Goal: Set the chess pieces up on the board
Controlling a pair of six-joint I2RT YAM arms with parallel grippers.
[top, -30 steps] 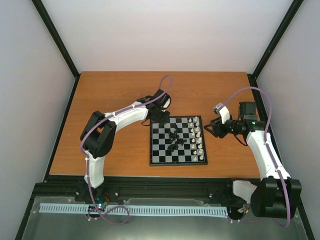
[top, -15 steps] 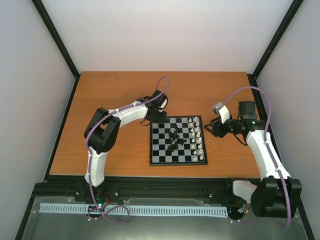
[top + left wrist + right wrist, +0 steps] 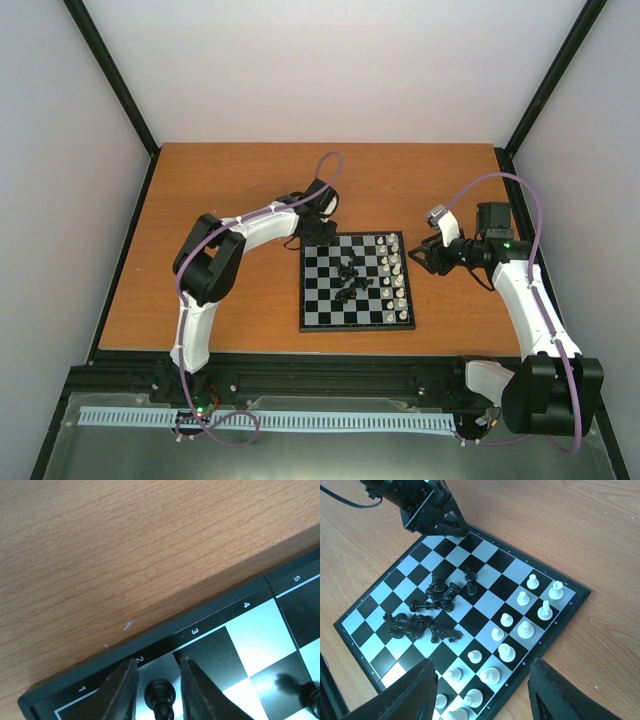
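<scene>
- Wood-grain table (image 3: 230,190), orange-brown, with two white and black robot arms bolted at its near edge.
- The board (image 3: 325,300), black and pale grey checks, lies flat close to the table's near edge, a little right of the middle.
- White pieces (image 3: 398,285) stand upright in two lines along the board's right edge.
- Black pieces (image 3: 348,280) sit in a loose heap around the middle of the board. Many lie on their sides and some touch one another.
- The left gripper (image 3: 158,662) points down over the board's far left corner.
- Its jaws are only slightly parted, one on each side of a single black piece (image 3: 160,700).
- That piece stands on a square of the edge row, just inside the black border with its printed numbers.
- A thin gap shows between the piece and each finger (image 3: 122,690), so it looks loose rather than squeezed.
- The right gripper (image 3: 482,667) hovers just off the board's right edge, beside the white lines.
- Its jaws are spread wide, with nothing between them, and it touches no piece.
</scene>
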